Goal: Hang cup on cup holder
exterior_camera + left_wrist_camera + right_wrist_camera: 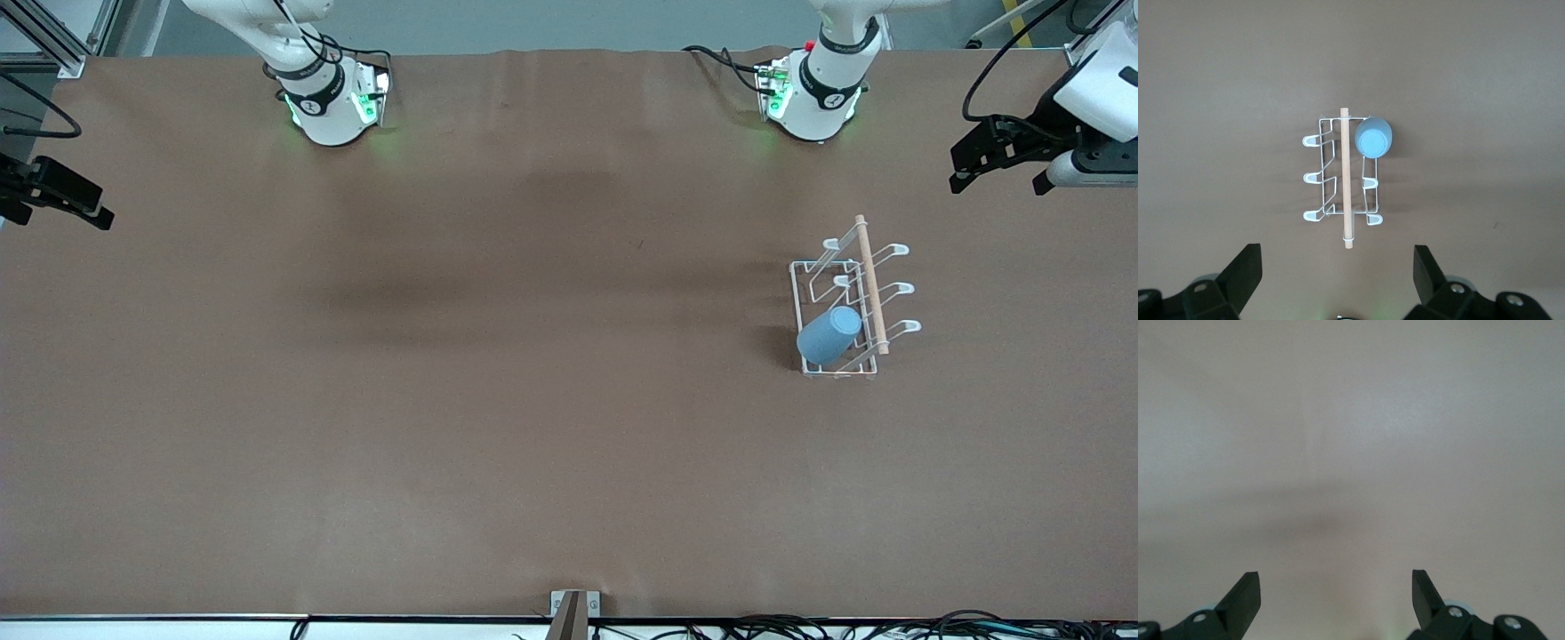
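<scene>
cup [829, 334] on cup holder [852, 298] prong | left pincer [997, 167] wide open, empty | right pincer [55, 197] same

Robot lab: brown-covered table [444, 400], aluminium framing [53, 40], loose cables [889, 627].

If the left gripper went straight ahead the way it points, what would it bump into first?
Probably the bare table. The left gripper is open, with the cup holder and the hung cup ahead of it, but depth is unclear, so it might meet the holder's wooden rod first.
</scene>
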{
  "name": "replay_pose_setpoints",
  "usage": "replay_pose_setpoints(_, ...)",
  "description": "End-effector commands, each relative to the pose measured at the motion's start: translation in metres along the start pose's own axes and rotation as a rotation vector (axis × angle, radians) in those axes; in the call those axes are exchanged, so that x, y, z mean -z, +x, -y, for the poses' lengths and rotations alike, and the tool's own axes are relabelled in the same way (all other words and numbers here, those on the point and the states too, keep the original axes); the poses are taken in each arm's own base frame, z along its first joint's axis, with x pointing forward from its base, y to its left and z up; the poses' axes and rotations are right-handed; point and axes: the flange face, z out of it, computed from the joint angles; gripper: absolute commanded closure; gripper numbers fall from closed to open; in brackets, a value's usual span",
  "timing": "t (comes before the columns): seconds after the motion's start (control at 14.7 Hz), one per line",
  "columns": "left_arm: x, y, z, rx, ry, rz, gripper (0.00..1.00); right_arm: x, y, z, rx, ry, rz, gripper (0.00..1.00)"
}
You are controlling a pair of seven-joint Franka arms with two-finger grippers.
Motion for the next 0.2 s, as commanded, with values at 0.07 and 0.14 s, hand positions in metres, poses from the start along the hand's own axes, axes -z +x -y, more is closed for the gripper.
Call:
replay_pose_setpoints(0.07, 0.0069, -0.0043, 0.0005, -0.011, -0.004, -0.008, 0.0, 0.0034, -0.0019, -0.0046, 0.007, -0.014, -0.004, 0.0)
replay_pose_setpoints(0.14, 0.0069, -0.0043, -0.0002, -0.011, -0.002, -0.008, 0.0, 0.0034, -0.0019, -0.0044, 0.007, -0.013, -0.004, 0.0)
